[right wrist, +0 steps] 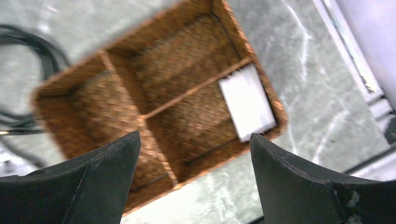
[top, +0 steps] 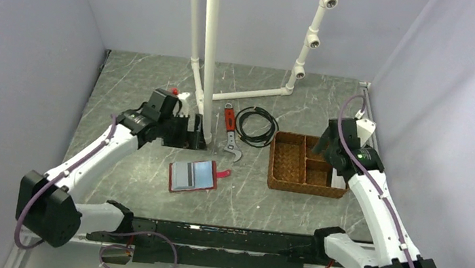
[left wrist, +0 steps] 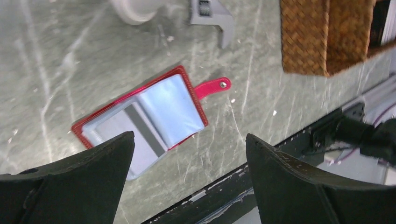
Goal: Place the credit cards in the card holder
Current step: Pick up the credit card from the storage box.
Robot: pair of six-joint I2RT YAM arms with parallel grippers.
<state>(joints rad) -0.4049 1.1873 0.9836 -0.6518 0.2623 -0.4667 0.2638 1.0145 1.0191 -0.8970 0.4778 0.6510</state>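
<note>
The red card holder (top: pixel 192 176) lies open on the table in front of the arms, pale pockets up, snap tab (left wrist: pixel 212 87) pointing right. A pale card with a dark stripe (left wrist: pixel 122 135) lies on its left half and overhangs its near edge. In the left wrist view the holder (left wrist: pixel 173 108) is below and ahead of my open, empty left gripper (left wrist: pixel 189 135), which hovers above it (top: pixel 185 133). A white card (right wrist: pixel 247 102) lies in the right near compartment of the woven tray. My right gripper (right wrist: pixel 195 134) is open and empty above the tray (top: pixel 329 152).
The brown woven divided tray (top: pixel 278 159) stands right of centre; it also shows in the right wrist view (right wrist: pixel 215 162) and the left wrist view (left wrist: pixel 308 37). A red-handled wrench (top: pixel 229 136) and a coiled black cable (top: pixel 256 124) lie behind the holder. White pipes (top: pixel 210 48) rise at the back.
</note>
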